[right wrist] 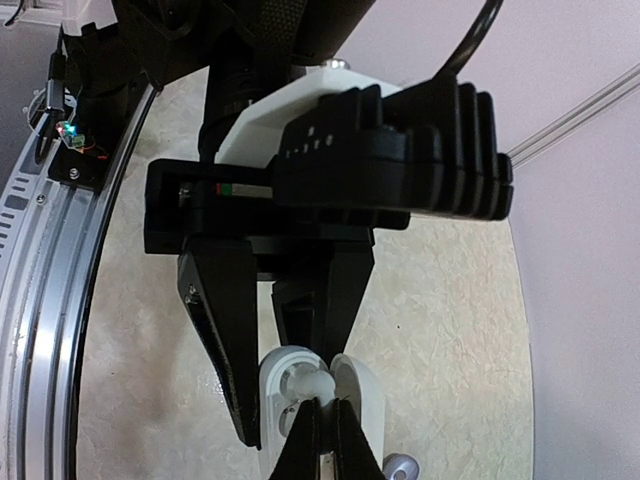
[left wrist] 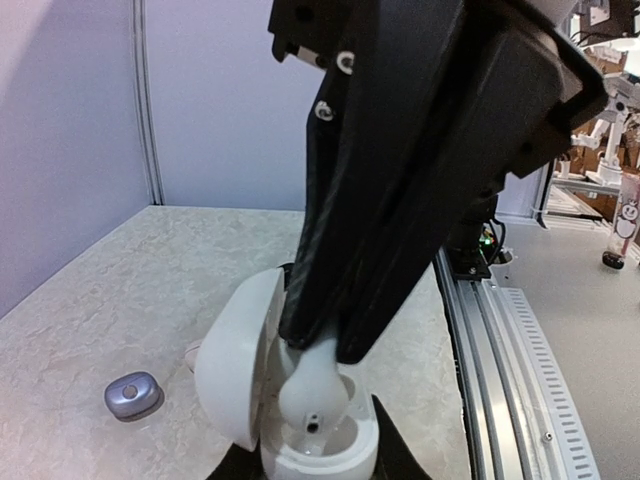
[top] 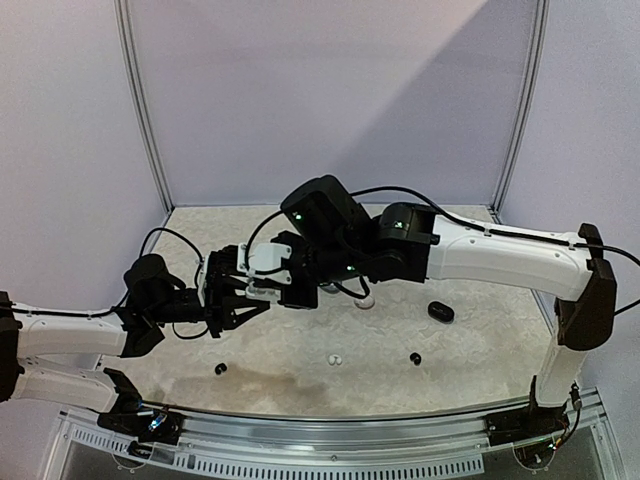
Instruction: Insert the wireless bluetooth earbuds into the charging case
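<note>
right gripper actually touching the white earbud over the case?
Touching. The left wrist view shows it: the right gripper pinches the top of the white earbud between its black fingers, over the open charging case.

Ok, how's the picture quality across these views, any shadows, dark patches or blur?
Top external: a diagonal light-and-shade edge crosses the back wall, and the arms throw a soft shadow on the table. Left wrist: the right gripper looms close, almost black; the white earbud it pinches reads clearly. Right wrist: the left gripper fills the frame dark, the open case pale, slightly soft.
</note>
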Action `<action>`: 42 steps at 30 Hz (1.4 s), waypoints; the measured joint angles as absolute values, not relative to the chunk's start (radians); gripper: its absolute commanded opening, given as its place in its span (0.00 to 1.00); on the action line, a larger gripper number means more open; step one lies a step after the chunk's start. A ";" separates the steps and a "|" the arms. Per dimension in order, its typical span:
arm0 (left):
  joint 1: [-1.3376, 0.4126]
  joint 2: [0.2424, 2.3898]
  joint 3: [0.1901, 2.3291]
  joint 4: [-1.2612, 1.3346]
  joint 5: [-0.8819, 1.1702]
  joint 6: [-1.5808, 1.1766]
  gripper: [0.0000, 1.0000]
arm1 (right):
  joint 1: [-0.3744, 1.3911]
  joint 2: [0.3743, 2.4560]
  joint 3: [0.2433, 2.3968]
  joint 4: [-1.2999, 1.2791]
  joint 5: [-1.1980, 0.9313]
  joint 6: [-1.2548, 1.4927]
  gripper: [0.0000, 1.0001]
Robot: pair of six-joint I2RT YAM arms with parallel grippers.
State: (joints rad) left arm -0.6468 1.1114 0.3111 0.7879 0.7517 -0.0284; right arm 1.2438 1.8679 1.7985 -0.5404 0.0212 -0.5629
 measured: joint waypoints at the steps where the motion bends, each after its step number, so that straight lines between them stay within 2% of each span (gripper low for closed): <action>1: -0.647 1.112 0.311 0.787 0.752 -0.028 0.00 | 1.244 1.870 1.801 -0.542 0.021 -0.563 0.00; 24: -0.648 1.119 0.311 0.773 0.725 -0.010 0.00 | 1.243 1.915 1.865 -0.620 -0.006 -0.524 0.00; 30: -0.648 1.119 0.311 0.773 0.717 -0.010 0.00 | 1.237 1.926 1.872 -0.624 -0.013 -0.506 0.16; 42: -0.650 1.110 0.302 0.781 0.705 -0.010 0.00 | 1.236 1.933 1.875 -0.634 -0.014 -0.490 0.27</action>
